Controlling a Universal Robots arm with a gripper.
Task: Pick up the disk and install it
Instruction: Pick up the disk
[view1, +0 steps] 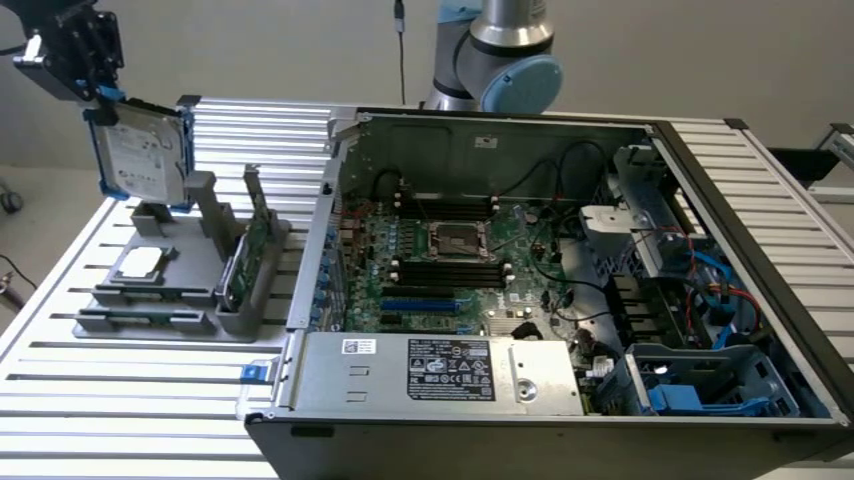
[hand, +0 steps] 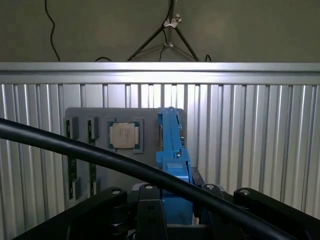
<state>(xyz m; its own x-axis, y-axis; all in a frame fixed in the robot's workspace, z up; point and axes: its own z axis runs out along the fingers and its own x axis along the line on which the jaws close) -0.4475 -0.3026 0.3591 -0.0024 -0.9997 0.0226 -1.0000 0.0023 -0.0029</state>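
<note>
Disk held upright in my pincer, over the grey tray.

My pincer (view1: 102, 95), about half closed, clamps the top edge of the disk (view1: 140, 150), which hangs at ten o'clock in the exterior view. A black cable (hand: 100, 157) crosses my wrist view in front of the disk's blue frame. Just beneath, at nine o'clock, the tray (view1: 174, 325) holds a square chip (view1: 140, 262) and an upright green card (view1: 248, 250). Further off, the open computer case (view1: 507, 135) holds its board (view1: 454, 260), with a blue bay (view1: 674, 395) at four o'clock. I cannot tell whether the disk's lower edge touches the tray's post.
</note>
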